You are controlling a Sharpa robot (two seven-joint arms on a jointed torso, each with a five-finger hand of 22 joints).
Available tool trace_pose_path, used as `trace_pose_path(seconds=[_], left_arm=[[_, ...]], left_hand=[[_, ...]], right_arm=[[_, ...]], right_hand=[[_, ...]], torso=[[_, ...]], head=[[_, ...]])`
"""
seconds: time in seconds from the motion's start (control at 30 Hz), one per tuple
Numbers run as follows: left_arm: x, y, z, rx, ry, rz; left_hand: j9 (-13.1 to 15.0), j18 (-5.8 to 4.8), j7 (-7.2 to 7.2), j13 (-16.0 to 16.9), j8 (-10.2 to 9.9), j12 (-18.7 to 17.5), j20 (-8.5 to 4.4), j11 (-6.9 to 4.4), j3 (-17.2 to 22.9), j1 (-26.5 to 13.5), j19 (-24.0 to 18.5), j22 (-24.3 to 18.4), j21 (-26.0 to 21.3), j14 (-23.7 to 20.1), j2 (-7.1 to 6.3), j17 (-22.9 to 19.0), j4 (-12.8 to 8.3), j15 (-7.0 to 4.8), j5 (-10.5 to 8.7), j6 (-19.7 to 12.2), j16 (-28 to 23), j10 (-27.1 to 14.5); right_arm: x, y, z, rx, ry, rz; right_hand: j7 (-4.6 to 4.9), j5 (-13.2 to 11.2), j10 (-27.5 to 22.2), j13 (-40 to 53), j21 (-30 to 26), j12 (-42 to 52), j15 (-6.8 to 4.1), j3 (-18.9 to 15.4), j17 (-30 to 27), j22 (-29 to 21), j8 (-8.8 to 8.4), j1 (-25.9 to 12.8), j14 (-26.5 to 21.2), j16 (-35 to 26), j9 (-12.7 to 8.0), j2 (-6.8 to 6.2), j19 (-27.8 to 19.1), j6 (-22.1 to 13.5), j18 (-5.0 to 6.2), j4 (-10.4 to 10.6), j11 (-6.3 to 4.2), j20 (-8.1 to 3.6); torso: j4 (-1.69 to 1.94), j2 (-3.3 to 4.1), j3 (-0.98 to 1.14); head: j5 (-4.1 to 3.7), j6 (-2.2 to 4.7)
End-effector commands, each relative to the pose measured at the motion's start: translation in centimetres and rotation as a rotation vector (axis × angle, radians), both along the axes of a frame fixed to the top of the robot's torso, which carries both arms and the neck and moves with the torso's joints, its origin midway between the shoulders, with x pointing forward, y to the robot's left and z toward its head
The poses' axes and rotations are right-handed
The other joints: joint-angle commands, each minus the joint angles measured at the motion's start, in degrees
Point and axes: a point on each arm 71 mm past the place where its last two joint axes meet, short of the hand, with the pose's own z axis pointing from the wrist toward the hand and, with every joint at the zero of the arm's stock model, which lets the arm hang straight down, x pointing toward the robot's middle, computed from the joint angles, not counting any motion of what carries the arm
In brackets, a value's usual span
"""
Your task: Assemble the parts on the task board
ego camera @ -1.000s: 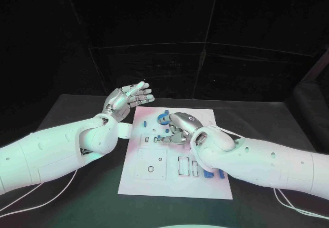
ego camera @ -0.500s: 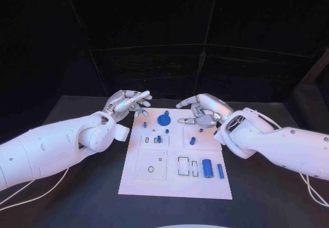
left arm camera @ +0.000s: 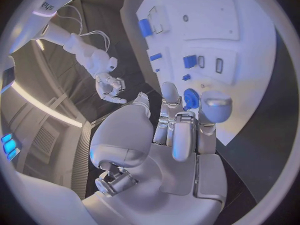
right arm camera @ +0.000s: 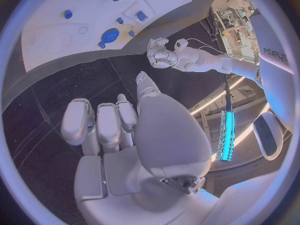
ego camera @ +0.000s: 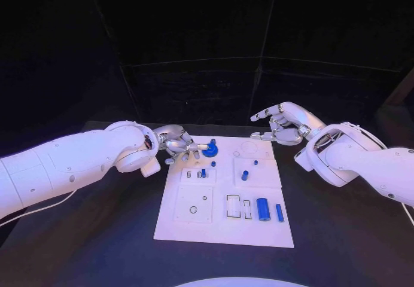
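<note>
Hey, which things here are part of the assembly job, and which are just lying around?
Job things:
task board
blue gear
large blue cylinder
slim blue peg
left robot hand
right robot hand

Lying about:
black table

Black table (ego camera: 103, 239) before dark panelled walls, bluish light overall.

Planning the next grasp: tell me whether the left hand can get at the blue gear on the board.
Probably yes. The left hand sits right beside the blue gear on the board, its fingers empty, with nothing between them. The right hand is off the far edge.
</note>
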Motion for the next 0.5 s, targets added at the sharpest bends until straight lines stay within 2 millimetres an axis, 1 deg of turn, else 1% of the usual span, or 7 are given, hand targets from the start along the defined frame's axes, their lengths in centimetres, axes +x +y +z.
trace_pose_path(seconds=[0.03,0.13,0.17,0.23,0.33,0.37,0.5], left_arm=[[0.1,0.6,-0.9,0.326,0.063,0.003],[0.3,-0.2,-0.9,0.381,0.086,-0.004],[0.3,-0.5,-0.9,0.39,0.091,-0.007],[0.4,-1.0,-0.9,0.406,0.096,-0.011],[0.6,-1.8,-0.8,0.419,0.096,-0.012],[0.7,-2.0,-0.8,0.423,0.096,-0.012],[0.9,-2.6,-0.7,0.434,0.098,-0.012]], left_hand=[[1.2,-0.07,0.1,-0.3,1.4,-0.1,-0.06,0.13,0.2,1.4,0.7,0.2,0.3,4.5,0.92,8.4,0.1,0.19,-0.22,-1.4,-0.4,-1.5],[1.8,-0.08,0.12,0.4,2.2,0.6,-0.06,0.11,0.3,2.1,1.0,0.2,0.3,4.5,1.21,8.8,0.0,0.21,-0.19,-2.1,-0.3,-1.8],[2.1,-0.2,0.09,1.1,2.6,1.2,-0.08,0.08,0.1,2.0,1.2,1.0,0.7,4.6,1.22,9.1,0.2,0.19,-0.21,-2.2,-0.1,-1.6],[2.9,-0.58,-0.14,4.3,3.9,4.3,-0.19,-0.15,-1.3,0.1,2.0,3.4,2.2,4.9,1.08,10.2,0.4,0.06,-0.24,-2.3,0.5,-0.4],[4.4,-1.06,-0.47,8.1,6.0,7.9,-0.4,-0.42,-3.2,-1.2,2.7,6.3,4.0,5.3,1.25,11.7,0.5,-0.19,-0.22,-2.9,1.2,0.8],[4.7,-1.14,-0.53,8.6,6.5,8.5,-0.45,-0.46,-3.6,-1.2,2.8,6.8,4.4,5.3,1.32,11.9,0.5,-0.22,-0.25,-3.2,1.3,0.8],[5.7,-1.36,-0.66,9.8,7.8,9.9,-0.54,-0.57,-4.4,-1.0,3.1,8.2,5.3,5.4,1.46,12.4,0.4,-0.31,-0.22,-3.8,1.5,0.9]], right_arm=[[0.0,0.2,0.0,0.021,0.044,0.0],[0.1,0.6,0.0,0.025,0.05,0.001],[0.1,0.6,0.0,0.026,0.052,0.001],[0.1,0.8,0.0,0.027,0.054,0.001],[0.2,1.0,-0.1,0.026,0.06,-0.001],[0.3,1.1,-0.1,0.026,0.062,-0.002],[0.4,1.2,-0.2,0.024,0.068,-0.003]], right_hand=[[0.04,0.0,-0.3,-0.2,-0.3,-0.4,-0.52,-0.4,-0.3,-0.2,-0.33,-0.4,0.0,-0.5,-0.1,0.23,-0.5,-0.1,0.85,-0.1,0.07,-0.19],[0.04,0.0,-0.4,-0.4,-0.4,-0.6,-0.52,-0.4,-0.6,-0.5,-0.34,-0.4,-0.1,-0.7,-0.1,0.29,-0.6,-0.1,0.9,-0.1,0.07,-0.19],[0.04,-0.2,-0.4,-0.5,-0.5,-0.7,-0.52,-0.6,-0.7,-0.5,-0.36,-0.7,-0.1,-0.8,-0.1,0.41,-0.6,-0.2,0.9,0.0,0.08,-0.19],[0.05,-0.7,-0.4,-0.6,-0.5,-0.8,-0.51,-1.0,-0.7,-0.6,-0.39,-1.1,-0.1,-0.9,-0.1,0.55,-0.6,-0.2,0.9,0.2,0.1,-0.19],[0.05,-0.9,-0.3,-0.6,-0.6,-0.8,-0.51,-1.2,-0.7,-0.7,-0.41,-1.3,0.0,-1.0,-0.1,0.64,-0.6,-0.2,0.91,0.2,0.1,-0.19],[0.05,-0.9,-0.3,-0.6,-0.6,-0.8,-0.51,-1.2,-0.8,-0.7,-0.41,-1.3,0.0,-1.0,-0.1,0.65,-0.7,-0.2,0.92,0.3,0.1,-0.19],[0.06,-0.9,-0.3,-0.6,-0.6,-0.9,-0.51,-1.3,-0.8,-0.7,-0.41,-1.4,0.0,-1.0,-0.1,0.69,-0.7,-0.1,0.93,0.3,0.1,-0.19]], torso=[[-0.27,-0.23,0.33],[-0.27,-0.13,0.38],[-0.3,-0.12,0.32],[-0.38,-0.12,0.27],[-0.27,-0.08,0.22],[-0.35,-0.07,0.23],[-0.26,-0.09,0.19]], head=[[-0.08,0.0],[-0.06,0.11],[-0.04,0.07],[-0.03,-0.02],[-0.1,-0.05],[-0.03,-0.08],[-0.02,-0.32]])
